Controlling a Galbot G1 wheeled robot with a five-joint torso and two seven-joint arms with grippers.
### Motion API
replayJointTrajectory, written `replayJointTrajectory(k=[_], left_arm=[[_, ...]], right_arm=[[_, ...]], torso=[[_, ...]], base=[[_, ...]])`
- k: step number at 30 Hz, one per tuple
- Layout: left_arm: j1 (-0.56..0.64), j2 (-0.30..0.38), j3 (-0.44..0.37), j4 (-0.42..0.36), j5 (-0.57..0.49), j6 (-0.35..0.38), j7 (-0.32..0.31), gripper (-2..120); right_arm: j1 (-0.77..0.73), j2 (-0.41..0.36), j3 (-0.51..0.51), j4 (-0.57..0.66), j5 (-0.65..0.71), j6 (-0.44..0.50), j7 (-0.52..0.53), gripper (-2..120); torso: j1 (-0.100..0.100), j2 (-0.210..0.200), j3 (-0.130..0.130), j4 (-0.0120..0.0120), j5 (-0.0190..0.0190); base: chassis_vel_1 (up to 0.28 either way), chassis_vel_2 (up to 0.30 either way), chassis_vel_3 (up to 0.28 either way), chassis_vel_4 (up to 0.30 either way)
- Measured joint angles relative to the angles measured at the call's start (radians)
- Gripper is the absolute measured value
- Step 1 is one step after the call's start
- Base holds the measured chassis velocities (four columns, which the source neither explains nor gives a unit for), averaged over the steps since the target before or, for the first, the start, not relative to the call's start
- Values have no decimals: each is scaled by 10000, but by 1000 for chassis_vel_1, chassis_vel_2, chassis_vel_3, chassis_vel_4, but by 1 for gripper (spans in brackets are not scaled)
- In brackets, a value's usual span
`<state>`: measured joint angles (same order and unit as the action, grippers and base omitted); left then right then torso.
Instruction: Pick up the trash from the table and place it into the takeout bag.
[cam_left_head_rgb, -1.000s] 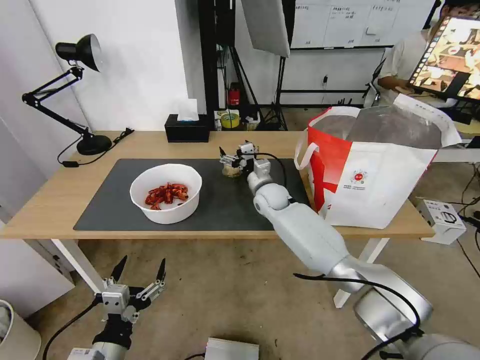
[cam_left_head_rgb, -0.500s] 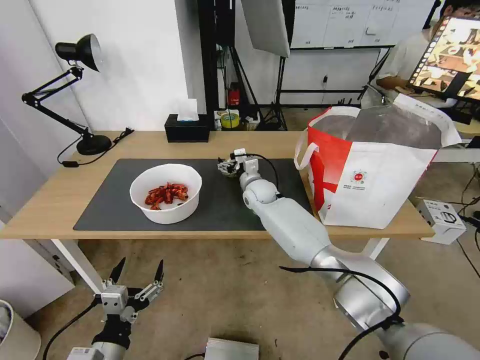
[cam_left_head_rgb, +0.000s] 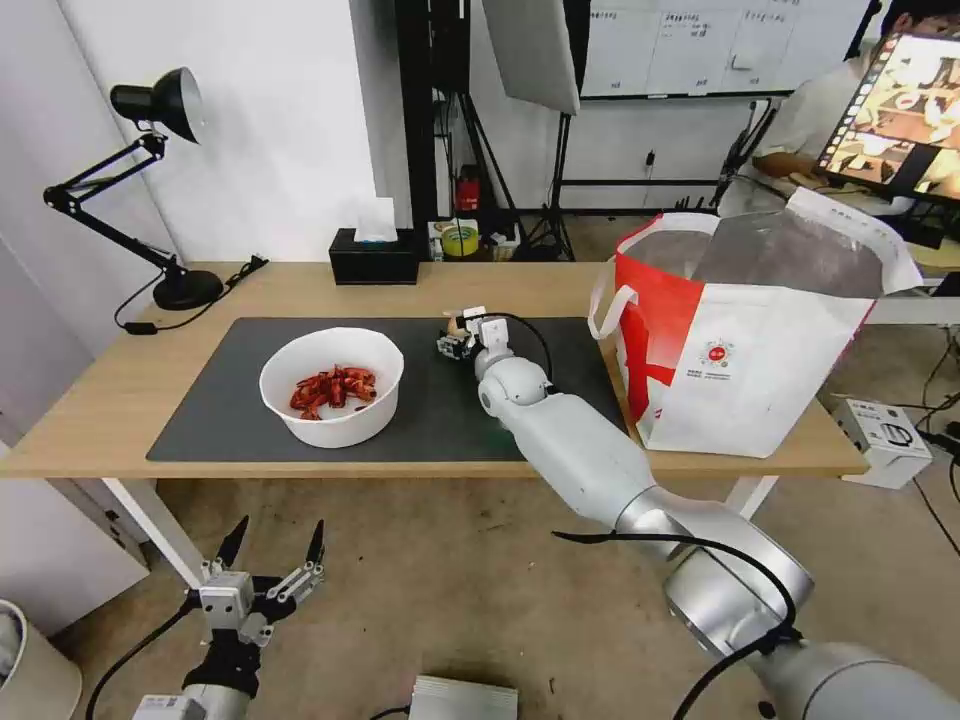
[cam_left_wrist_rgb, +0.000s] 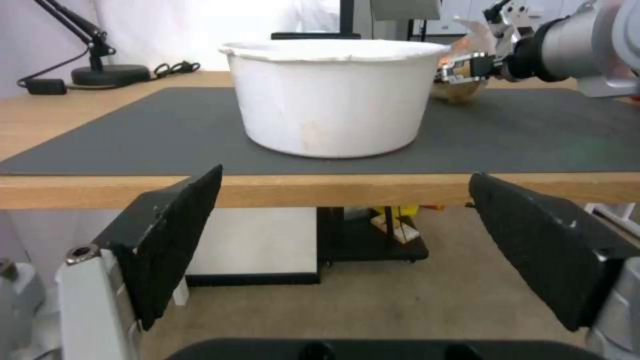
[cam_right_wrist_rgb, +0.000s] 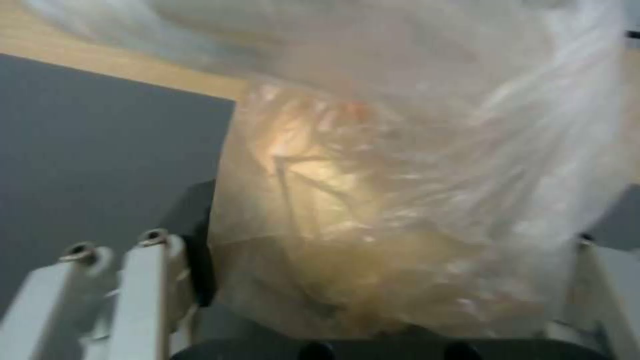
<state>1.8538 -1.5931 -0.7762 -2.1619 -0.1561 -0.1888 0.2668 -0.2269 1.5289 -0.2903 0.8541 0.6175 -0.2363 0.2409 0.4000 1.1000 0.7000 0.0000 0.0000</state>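
My left gripper (cam_left_head_rgb: 277, 543) is spread in front of the table (cam_left_head_rgb: 120, 400). On the mat, the bowl (cam_left_head_rgb: 332, 386) of red shells waits unpicked. My right gripper (cam_left_head_rgb: 455, 338) is closing on the small bag (cam_right_wrist_rgb: 373, 220), lump inside, just above the mat. The takeout bag (cam_left_head_rgb: 750, 340) stands open; contents hidden.

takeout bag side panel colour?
Red, on the takeout bag; front is white with a small red logo. Head view shows it best.

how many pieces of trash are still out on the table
2: a white round bowl of red shells on the dark grey mat, and a small clear bag with a beige lump between the right tool's fingers. Others may be hidden.
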Motion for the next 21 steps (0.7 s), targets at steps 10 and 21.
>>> replayJointTrajectory(k=[10, 21], left_arm=[[-156, -2, -24, -50, -125, 10, 0, 100], [-186, -5, -9, 71, -155, -52, 0, 100]], right_arm=[[-113, -91, 3, 152, 61, -100, 77, 32], [-276, -394, -28, 481, 102, -109, 117, 3]], torso=[[-1, 0, -1, 1, 0], [-1, 0, -1, 0, 0]], base=[[0, 0, 0, 0], [0, 0, 0, 0]])
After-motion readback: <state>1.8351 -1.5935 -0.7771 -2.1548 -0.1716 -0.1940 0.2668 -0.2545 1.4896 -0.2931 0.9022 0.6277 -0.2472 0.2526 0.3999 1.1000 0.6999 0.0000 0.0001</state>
